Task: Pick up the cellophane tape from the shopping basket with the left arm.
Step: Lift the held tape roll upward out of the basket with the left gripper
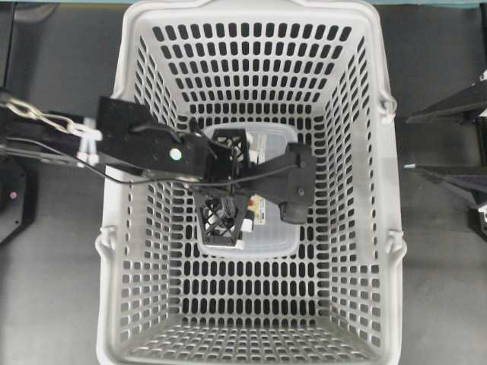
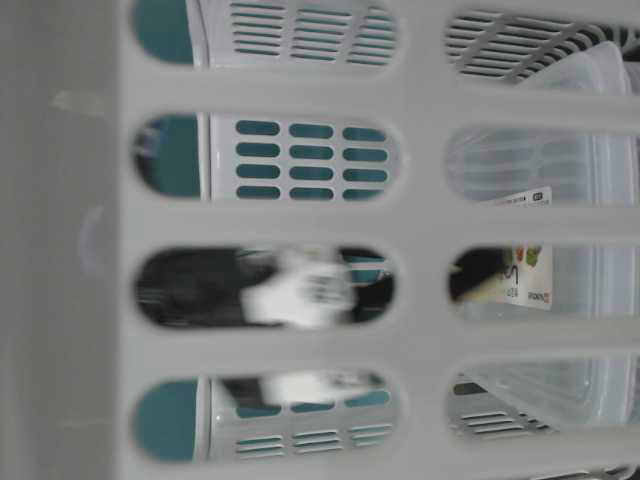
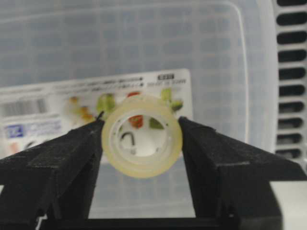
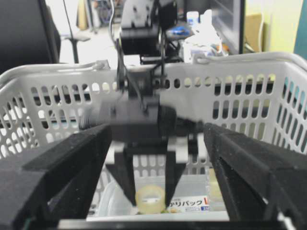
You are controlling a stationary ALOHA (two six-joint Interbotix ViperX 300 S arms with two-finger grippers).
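In the left wrist view my left gripper [image 3: 141,127] is shut on the cellophane tape [image 3: 142,166], a pale-yellow ring touched by both black fingers. The right wrist view shows the same grip, with the tape [image 4: 150,200] held just above a clear plastic box [image 4: 192,191] inside the shopping basket [image 4: 57,96]. In the overhead view the left gripper [image 1: 237,190] reaches into the middle of the basket [image 1: 122,228], and the tape is hidden under it. My right gripper [image 1: 409,144] is open and empty outside the basket's right wall.
The clear rectangular box [image 1: 274,237] with a printed label [image 3: 48,115] lies on the basket floor under the left gripper. Slotted basket walls [image 2: 400,220] surround the left arm on all sides. Dark table surface [image 1: 441,289] lies to both sides of the basket.
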